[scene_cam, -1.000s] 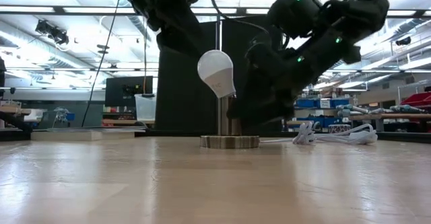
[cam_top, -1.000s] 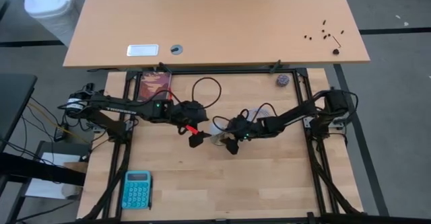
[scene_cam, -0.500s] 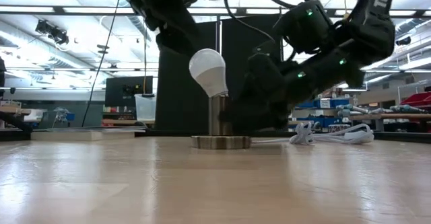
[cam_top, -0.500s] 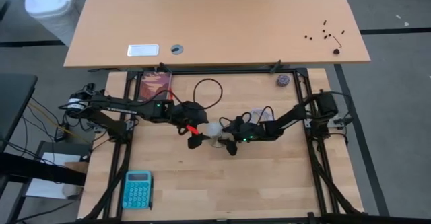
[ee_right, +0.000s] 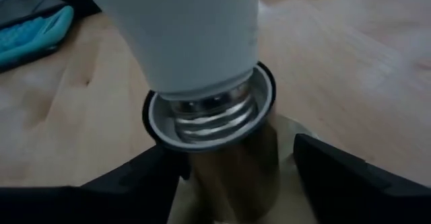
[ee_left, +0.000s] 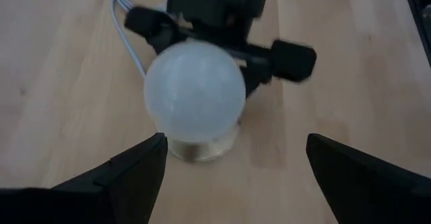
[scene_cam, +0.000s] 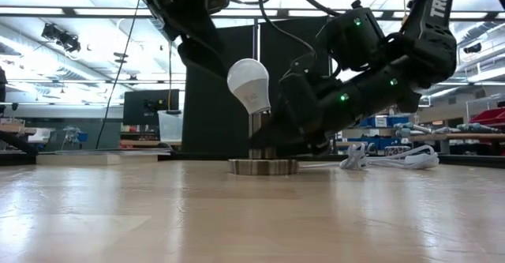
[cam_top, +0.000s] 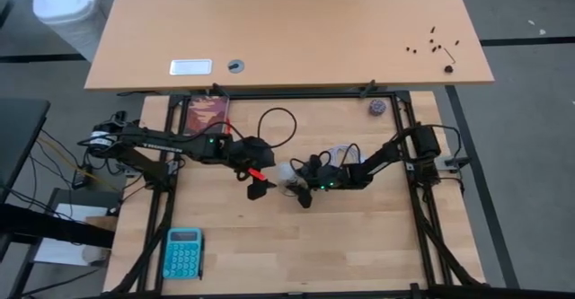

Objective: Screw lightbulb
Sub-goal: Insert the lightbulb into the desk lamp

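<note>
Pale wood planks form the table (cam_top: 359, 245), and nearest the front edge, toward the left corner, lies a teal calculator (cam_top: 182, 252). Farther in, at mid-table, the lightbulb (scene_cam: 249, 85) sits tilted in the mouth of a brassy metal socket (scene_cam: 263, 140), its silvery threads only partly down inside the socket's rim, as the right wrist view shows. The socket stands upright on a round base with a white cord (scene_cam: 387, 159) trailing off to one side. The right gripper (cam_top: 304, 185) is low beside the socket, its jaws apart with one dark finger on each side of the socket body; whether they press on it cannot be told. The left gripper (cam_top: 255, 180) is on the other side of the bulb, jaws wide apart and holding nothing, the bulb between and beyond its fingers. Toward the back edge lie a dark red book (cam_top: 207, 113) and a small purplish-grey ball (cam_top: 375, 107).
</note>
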Controlling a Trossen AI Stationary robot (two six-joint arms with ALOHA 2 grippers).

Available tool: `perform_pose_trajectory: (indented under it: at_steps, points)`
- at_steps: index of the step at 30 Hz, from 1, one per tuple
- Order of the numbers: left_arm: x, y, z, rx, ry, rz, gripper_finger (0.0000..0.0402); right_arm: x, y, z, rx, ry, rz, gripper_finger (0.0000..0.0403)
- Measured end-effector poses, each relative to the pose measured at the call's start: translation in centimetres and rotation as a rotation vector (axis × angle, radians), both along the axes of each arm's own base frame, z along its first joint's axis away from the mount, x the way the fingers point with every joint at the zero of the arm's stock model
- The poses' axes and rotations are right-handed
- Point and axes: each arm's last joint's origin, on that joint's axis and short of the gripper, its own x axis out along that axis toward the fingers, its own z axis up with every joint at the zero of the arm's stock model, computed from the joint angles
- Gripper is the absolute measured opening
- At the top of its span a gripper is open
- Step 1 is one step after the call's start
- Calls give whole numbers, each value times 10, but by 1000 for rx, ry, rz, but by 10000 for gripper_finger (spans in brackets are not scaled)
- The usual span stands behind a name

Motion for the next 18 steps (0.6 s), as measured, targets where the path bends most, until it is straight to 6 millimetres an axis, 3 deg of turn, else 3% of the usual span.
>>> perform_pose_trajectory:
  at_steps: [9,18]
  points:
    - [0,1,0,59,-4,-4,358,1,2,2,-3,-16,36,179]
    - [1,4,1,108,-14,36,350,1,4,1,-34,-5,71,198]
